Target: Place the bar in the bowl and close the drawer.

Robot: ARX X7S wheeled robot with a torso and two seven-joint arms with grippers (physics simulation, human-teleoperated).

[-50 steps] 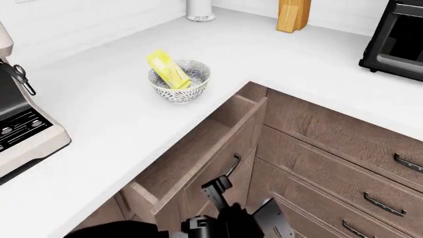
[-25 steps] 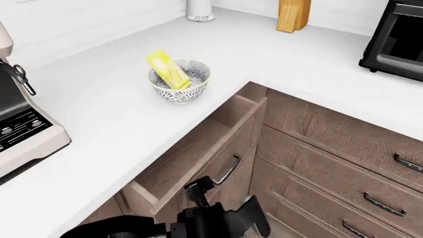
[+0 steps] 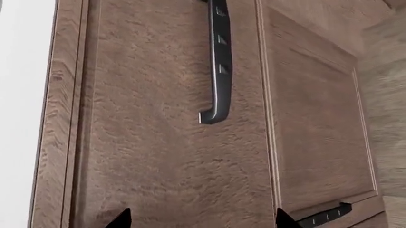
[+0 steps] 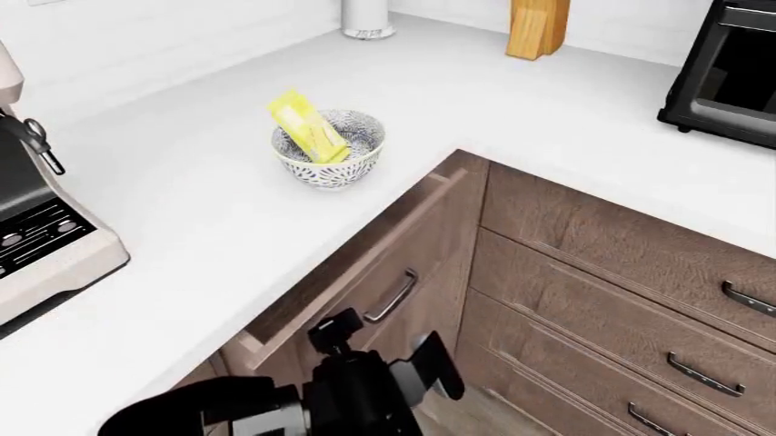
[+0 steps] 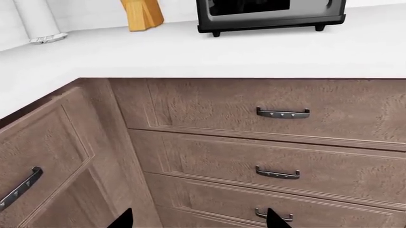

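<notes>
Resting in bowl [image 4: 330, 150] already, bar [image 4: 304, 126] done; drawer [image 4: 363, 272] near-left, slightly ajar, needs final push; left gripper [image 4: 376, 359] spread, empty; right gripper's state unclear

The drawer [image 5: 44, 156] stands slightly ajar beside three stacked drawers [image 5: 279, 142]; apparently spread claw tips barely show.

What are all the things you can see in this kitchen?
bar: 1, yellow, leaning in the bowl
bowl: 1, white with dark speckles, on the counter
drawer: 1, brown, slightly open under the counter
counter: 1, white
coffee machine: 1, beige and black, far left
oven: 1, black, far right
wood block: 1, tan, at the back
stacked drawers: brown, right side
left pincer: 1, black, open, before the drawer
</notes>
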